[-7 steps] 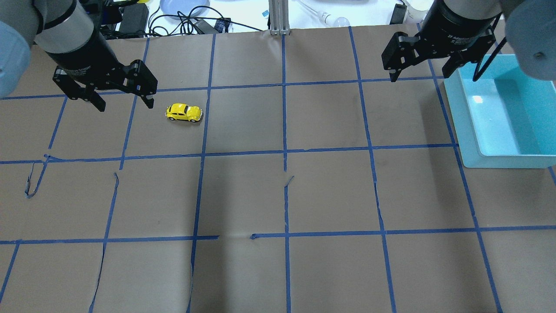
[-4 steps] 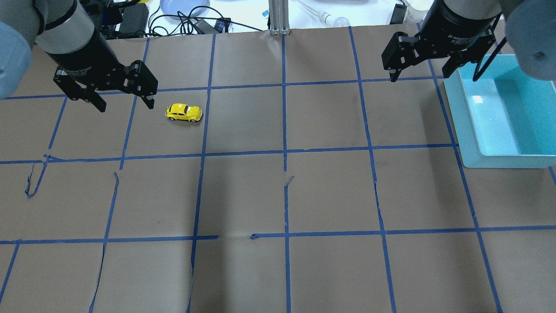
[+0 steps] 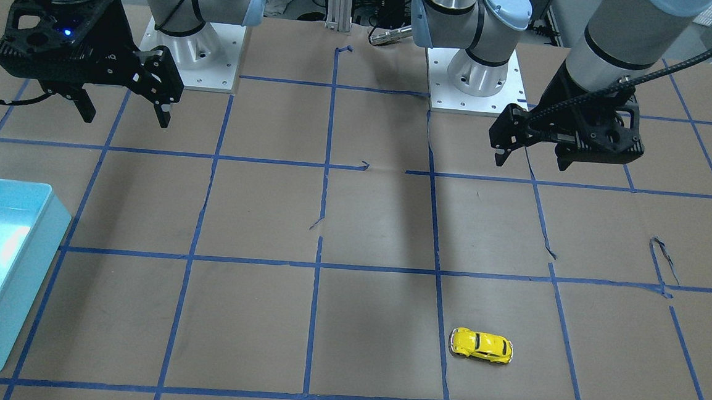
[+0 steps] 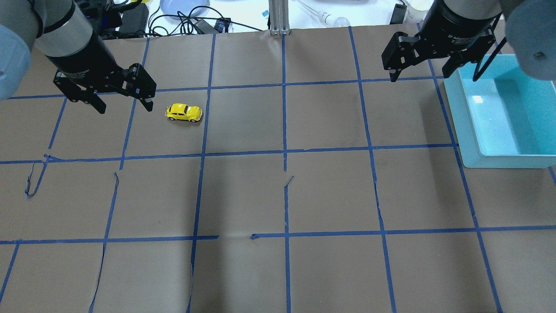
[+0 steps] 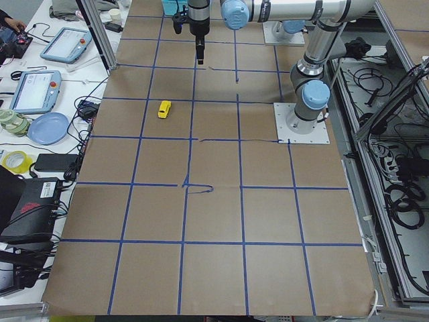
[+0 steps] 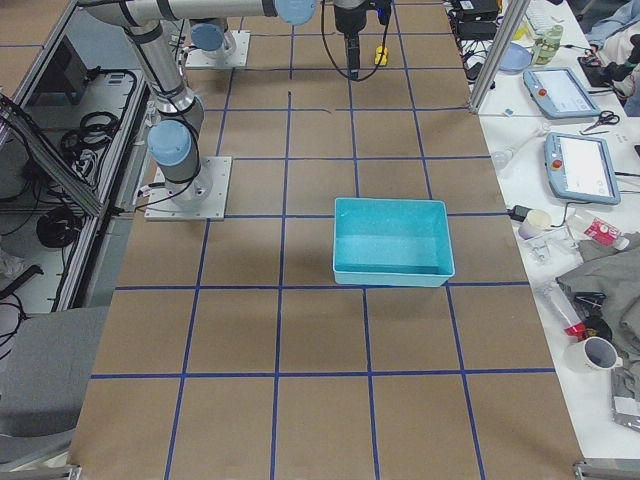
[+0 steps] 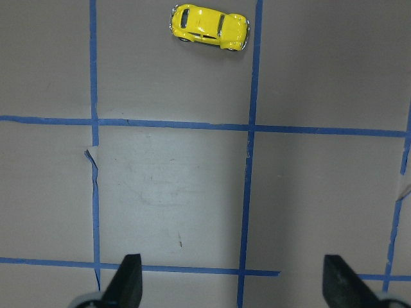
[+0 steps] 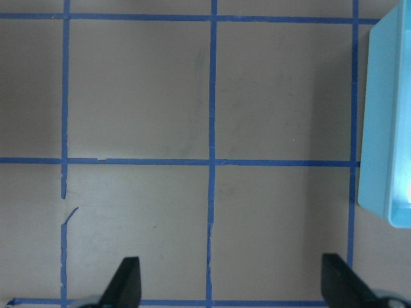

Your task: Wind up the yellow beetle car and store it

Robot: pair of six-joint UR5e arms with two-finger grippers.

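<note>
The yellow beetle car (image 4: 184, 112) stands on its wheels on the brown paper at the far left of the table. It also shows in the front view (image 3: 482, 345) and at the top of the left wrist view (image 7: 209, 25). My left gripper (image 4: 125, 107) hangs open and empty above the table, just left of the car and apart from it; its fingers frame bare paper in the left wrist view (image 7: 232, 282). My right gripper (image 4: 421, 76) is open and empty at the far right, beside the teal bin (image 4: 469, 130).
The teal bin (image 3: 30, 279) lies on the table's right side, and its wall shows in the right wrist view (image 8: 379, 128). Blue tape lines grid the brown paper, which has some tears. Cables, a plate and clutter lie beyond the far edge.
My left gripper has shifted slightly in the overhead view and is still open. The car and my right gripper have not moved.
</note>
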